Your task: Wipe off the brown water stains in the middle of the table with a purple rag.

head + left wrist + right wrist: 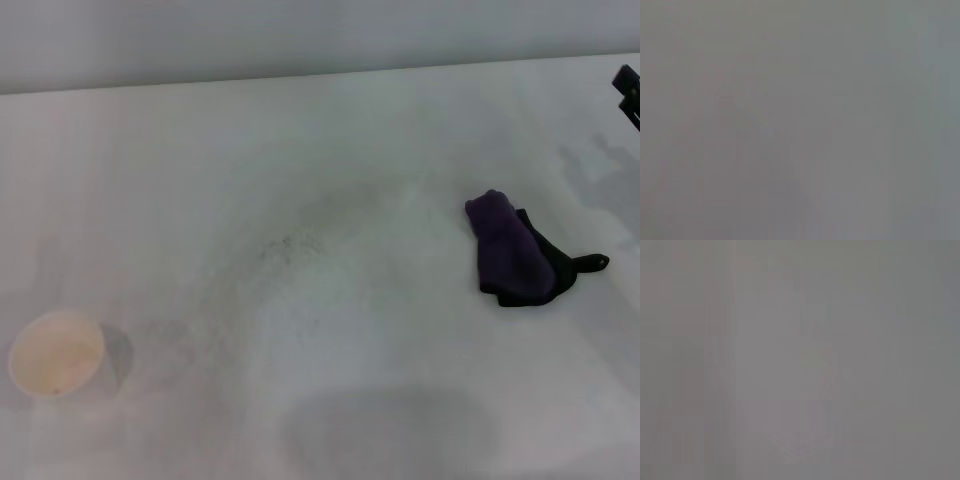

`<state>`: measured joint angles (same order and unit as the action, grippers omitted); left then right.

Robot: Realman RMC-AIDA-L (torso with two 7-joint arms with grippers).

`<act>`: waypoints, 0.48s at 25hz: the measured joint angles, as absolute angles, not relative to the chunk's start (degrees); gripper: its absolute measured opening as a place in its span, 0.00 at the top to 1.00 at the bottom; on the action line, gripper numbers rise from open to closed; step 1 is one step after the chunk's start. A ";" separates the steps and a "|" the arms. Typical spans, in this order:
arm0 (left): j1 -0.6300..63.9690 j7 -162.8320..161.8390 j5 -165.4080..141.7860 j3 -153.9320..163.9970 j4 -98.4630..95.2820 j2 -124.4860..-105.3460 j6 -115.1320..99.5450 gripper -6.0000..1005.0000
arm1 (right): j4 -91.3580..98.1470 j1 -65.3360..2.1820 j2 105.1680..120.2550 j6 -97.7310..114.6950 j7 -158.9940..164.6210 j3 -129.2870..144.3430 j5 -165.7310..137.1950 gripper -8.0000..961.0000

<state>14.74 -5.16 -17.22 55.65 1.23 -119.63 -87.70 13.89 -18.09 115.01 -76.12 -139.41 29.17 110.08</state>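
The purple rag [510, 252] lies crumpled on the white table [330, 150], right of the middle, with its black edge and strap [585, 264] on its right side. No tan-brown blotch shows on the table; the middle holds only faint grey speckled smudges [285, 250]. A black part of my right gripper [628, 92] shows at the far right edge, well behind and to the right of the rag and apart from it. My left gripper is out of view. Both wrist views show only plain grey.
A white cup [56, 353] with a pale tan inside stands near the table's front left. The table's back edge meets a grey wall [300, 35]. A soft shadow [390, 430] lies at the front middle.
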 joint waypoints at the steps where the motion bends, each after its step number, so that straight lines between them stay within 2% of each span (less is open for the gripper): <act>1: 14.73 -5.16 -17.07 55.65 1.88 -119.65 -88.47 0.11 | 13.01 -18.04 115.02 -76.25 -141.30 28.25 110.12 0.50; 2: 14.78 -5.16 -17.02 55.65 2.37 -119.67 -88.91 0.11 | 12.24 -18.00 115.02 -76.59 -142.90 27.60 110.15 0.50; 7: 14.81 -5.23 -17.73 56.05 4.68 -119.71 -92.05 0.11 | 9.58 -17.57 115.05 -78.84 -149.83 25.81 110.92 0.25; 12: 14.38 -5.77 -20.22 56.06 6.15 -119.88 -94.61 0.11 | 9.18 -17.19 115.05 -79.66 -151.73 25.16 111.82 0.16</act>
